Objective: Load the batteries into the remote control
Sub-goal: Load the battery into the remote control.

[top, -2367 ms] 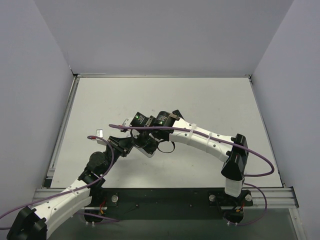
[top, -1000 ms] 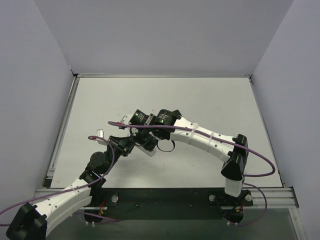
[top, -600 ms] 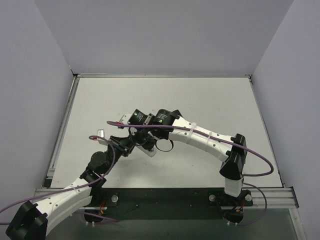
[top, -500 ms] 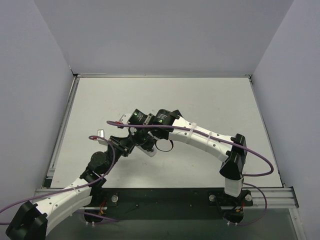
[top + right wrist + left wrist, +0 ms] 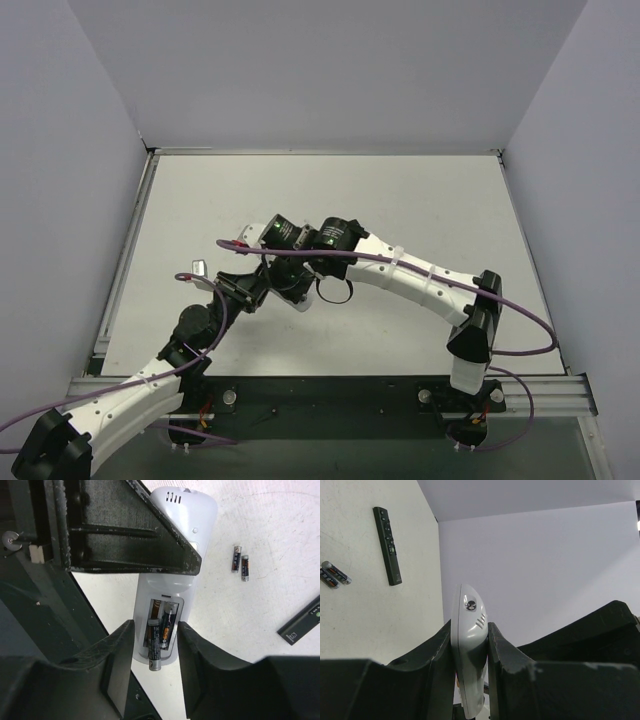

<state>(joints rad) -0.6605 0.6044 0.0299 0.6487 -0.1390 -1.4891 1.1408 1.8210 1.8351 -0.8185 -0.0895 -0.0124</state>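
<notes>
My left gripper [image 5: 470, 628] is shut on the white remote control [image 5: 467, 605] and holds it on edge above the table. In the right wrist view the remote's back [image 5: 185, 525] shows with its battery bay [image 5: 161, 622] open. One battery [image 5: 168, 622] lies seated in the bay. A second battery [image 5: 154, 647] lies in the other slot with its silvery end sticking out past the remote's end. My right gripper [image 5: 155, 630] is open, its jaws either side of the bay and touching neither cell. Two loose batteries [image 5: 239, 561] lie on the table.
A slim black remote [image 5: 387, 545] lies on the table near the loose batteries [image 5: 332, 573]; its end also shows in the right wrist view [image 5: 302, 625]. In the top view both wrists crowd together left of centre [image 5: 275, 275], hiding these objects. Walls enclose the table on three sides.
The right wrist has shifted slightly left and away over the remote, and its elbow has swung right. The left arm has kept hold of the remote, almost still.
</notes>
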